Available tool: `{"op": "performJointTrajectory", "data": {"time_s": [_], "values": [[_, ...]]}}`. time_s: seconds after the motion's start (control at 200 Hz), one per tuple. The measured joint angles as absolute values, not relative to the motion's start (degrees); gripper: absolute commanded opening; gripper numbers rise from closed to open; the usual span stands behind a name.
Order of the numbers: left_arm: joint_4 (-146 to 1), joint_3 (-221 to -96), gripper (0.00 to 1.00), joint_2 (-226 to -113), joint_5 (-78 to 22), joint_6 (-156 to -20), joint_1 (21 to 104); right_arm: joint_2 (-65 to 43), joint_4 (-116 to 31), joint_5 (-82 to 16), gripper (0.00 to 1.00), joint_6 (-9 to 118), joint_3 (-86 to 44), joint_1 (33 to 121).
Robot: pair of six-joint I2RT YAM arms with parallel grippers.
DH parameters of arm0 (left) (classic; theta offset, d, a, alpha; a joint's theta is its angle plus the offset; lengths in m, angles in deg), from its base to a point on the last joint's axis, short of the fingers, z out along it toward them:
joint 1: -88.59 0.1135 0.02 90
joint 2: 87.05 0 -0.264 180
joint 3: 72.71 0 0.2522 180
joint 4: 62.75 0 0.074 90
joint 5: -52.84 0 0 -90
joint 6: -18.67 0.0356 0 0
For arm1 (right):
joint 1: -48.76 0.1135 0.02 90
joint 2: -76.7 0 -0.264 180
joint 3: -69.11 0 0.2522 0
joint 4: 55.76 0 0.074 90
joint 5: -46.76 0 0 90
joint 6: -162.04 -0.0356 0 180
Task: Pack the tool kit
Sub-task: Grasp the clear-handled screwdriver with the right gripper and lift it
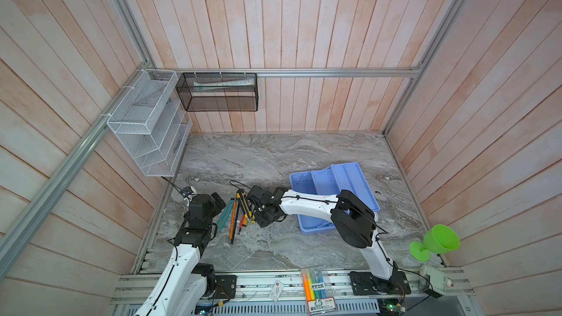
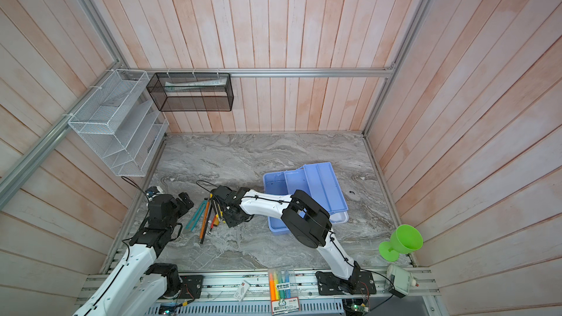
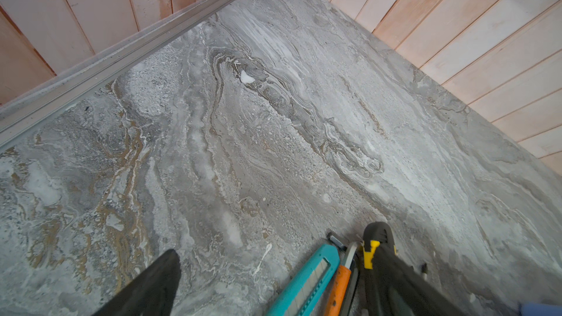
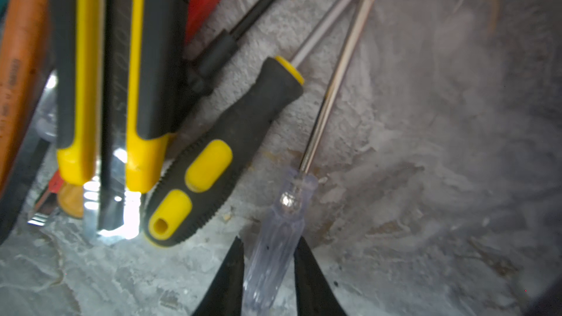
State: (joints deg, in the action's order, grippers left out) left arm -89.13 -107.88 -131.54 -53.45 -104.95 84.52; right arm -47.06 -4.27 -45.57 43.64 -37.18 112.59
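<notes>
Our right pincer (image 4: pixel 269 240) straddles the clear screwdriver (image 4: pixel 286 208) at its handle, shaft running straight ahead; jaws narrow, contact we cannot tell. Our left pincer (image 1: pixel 220 203) gapes empty.

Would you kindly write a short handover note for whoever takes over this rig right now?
Left gripper: open, empty, beside the tool pile.
Right gripper: jaws either side of the clear-handled screwdriver, which lies on the table; firm grip unconfirmed.
Blue base: open, with the inner tray askew across it.
Done: no tool seen in the case.
Left: move every tool into the case, seat the tray, close up.
</notes>
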Motion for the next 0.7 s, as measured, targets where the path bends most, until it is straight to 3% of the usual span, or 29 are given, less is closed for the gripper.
{"op": "performJointTrajectory", "data": {"time_s": [0.205,0.485,0.7], "values": [[-88.5,-107.9,1.0,-131.7,-52.3,-104.5,84.6,-45.0,-4.2,-46.0,0.22,42.1,-34.1,112.6],[-88.5,-107.9,1.0,-131.9,-51.9,-104.1,84.8,-44.4,-4.6,-46.0,0.07,42.0,-33.9,112.1],[-88.5,-107.9,1.0,-131.9,-51.9,-104.0,84.8,-37.8,-5.2,-46.9,0.01,43.1,-30.1,109.5]]}}
